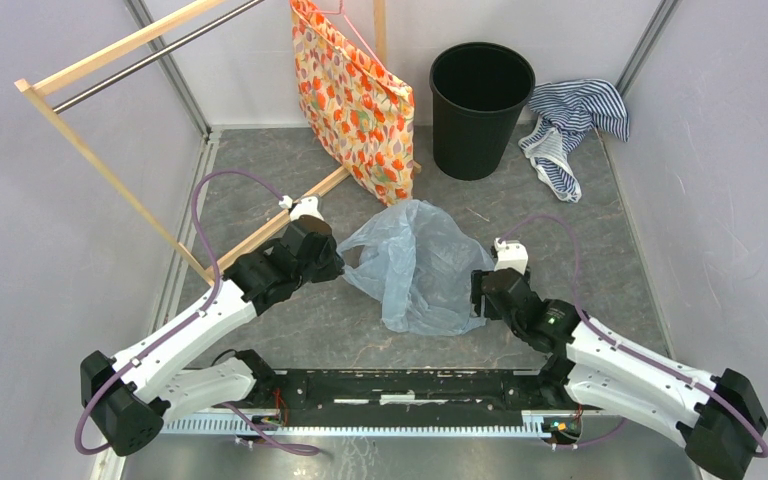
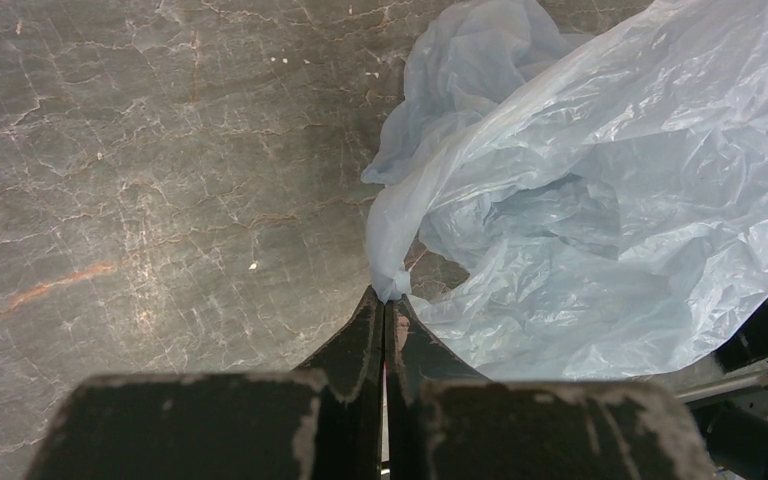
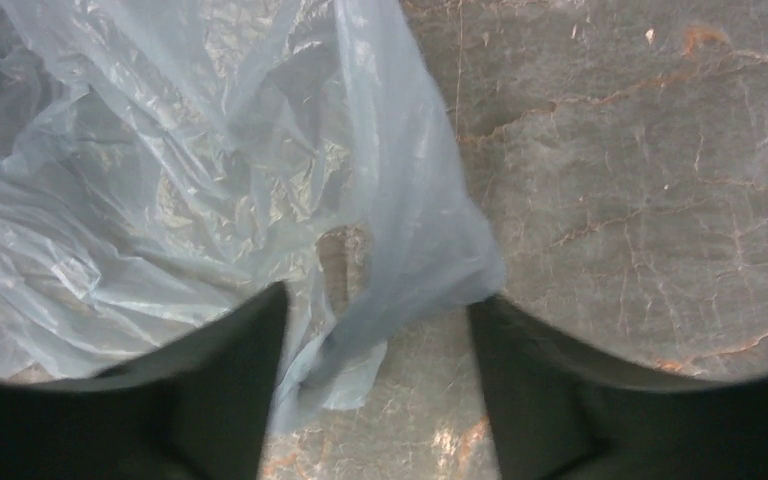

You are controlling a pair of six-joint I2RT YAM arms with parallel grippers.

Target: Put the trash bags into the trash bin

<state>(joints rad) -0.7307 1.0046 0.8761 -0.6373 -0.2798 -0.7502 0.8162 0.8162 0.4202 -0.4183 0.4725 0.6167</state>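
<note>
The pale-blue trash bag [image 1: 415, 265] lies crumpled on the grey floor between my two arms. My left gripper [image 1: 338, 263] is shut on the bag's left edge; in the left wrist view the fingertips [image 2: 385, 300] pinch a twisted bit of the bag [image 2: 580, 190]. My right gripper [image 1: 480, 300] is open at the bag's right edge; in the right wrist view the jaws [image 3: 375, 310] stand wide apart around a fold of the bag [image 3: 210, 170], not pinching it. The black trash bin [image 1: 480, 105] stands upright and empty at the back, well beyond the bag.
An orange floral fabric bag [image 1: 355, 100] hangs from a wooden rack [image 1: 110, 170] left of the bin. A blue-white striped cloth [image 1: 570, 125] lies right of the bin. Grey walls close in both sides.
</note>
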